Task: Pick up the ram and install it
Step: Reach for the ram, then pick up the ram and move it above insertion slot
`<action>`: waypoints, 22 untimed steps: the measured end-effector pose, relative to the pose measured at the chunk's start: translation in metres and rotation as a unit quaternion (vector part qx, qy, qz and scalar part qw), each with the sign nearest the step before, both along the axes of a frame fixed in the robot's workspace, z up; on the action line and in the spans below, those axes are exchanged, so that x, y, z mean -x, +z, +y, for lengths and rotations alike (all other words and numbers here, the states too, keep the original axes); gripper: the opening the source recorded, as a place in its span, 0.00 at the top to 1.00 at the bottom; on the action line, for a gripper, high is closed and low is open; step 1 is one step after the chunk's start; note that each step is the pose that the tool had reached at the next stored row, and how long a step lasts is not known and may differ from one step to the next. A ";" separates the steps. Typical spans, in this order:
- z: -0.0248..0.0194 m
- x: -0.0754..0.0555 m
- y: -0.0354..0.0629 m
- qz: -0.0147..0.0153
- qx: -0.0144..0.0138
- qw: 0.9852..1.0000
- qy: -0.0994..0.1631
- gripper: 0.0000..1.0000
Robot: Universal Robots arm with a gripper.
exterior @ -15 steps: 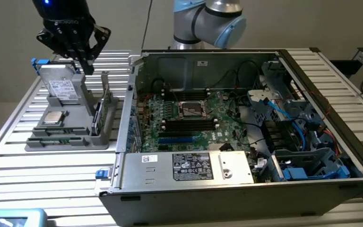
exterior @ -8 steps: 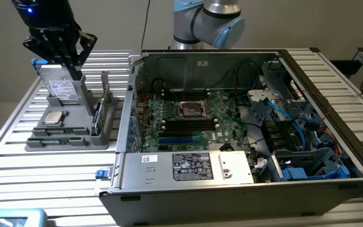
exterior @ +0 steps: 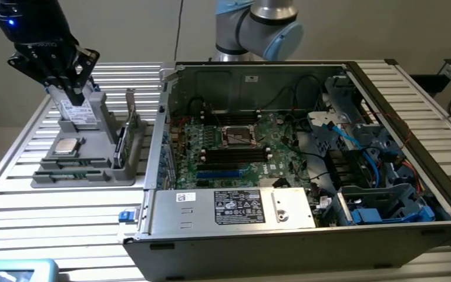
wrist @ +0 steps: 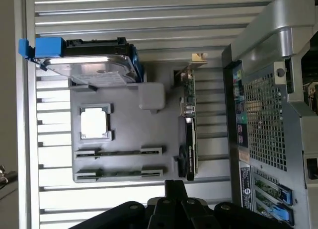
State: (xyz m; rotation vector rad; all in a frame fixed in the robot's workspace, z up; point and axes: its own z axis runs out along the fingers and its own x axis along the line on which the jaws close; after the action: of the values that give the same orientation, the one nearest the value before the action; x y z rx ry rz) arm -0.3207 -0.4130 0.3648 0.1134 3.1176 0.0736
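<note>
Two ram sticks (wrist: 119, 152) (wrist: 119, 173) lie flat in slots at one end of a grey holder tray (wrist: 129, 134); the exterior view shows them as ram sticks (exterior: 75, 161) (exterior: 69, 174) at the tray's (exterior: 92, 147) near end. My gripper (exterior: 74, 97) hangs over the tray's near part, in front of the upright hard drive (exterior: 79, 111) and high up on the side of the sticks. In the wrist view the gripper (wrist: 175, 190) is shut with nothing in it. The open computer case (exterior: 413, 135) shows its motherboard (exterior: 237, 147) with black and blue memory slots (exterior: 236, 155).
The tray also holds a square processor (wrist: 94, 123), a hard drive with a blue bracket (wrist: 89, 60) and an upright card with a metal bracket (wrist: 189, 134). The case's side wall (exterior: 157, 135) stands just beside the tray. Everything rests on a slatted metal table (exterior: 22, 205).
</note>
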 end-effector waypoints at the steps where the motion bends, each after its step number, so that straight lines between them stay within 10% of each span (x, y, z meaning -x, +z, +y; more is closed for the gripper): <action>1: 0.0000 0.004 -0.0009 0.000 0.001 1.000 0.000 0.89; 16: 0.0001 0.047 -0.0131 0.000 0.012 1.000 0.009 0.89; 22: 0.0003 0.054 -0.0163 0.000 0.013 1.000 0.013 0.89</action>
State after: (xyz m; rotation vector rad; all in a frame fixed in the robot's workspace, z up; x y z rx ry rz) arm -0.3747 -0.4126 0.3485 0.0712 3.1189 0.0349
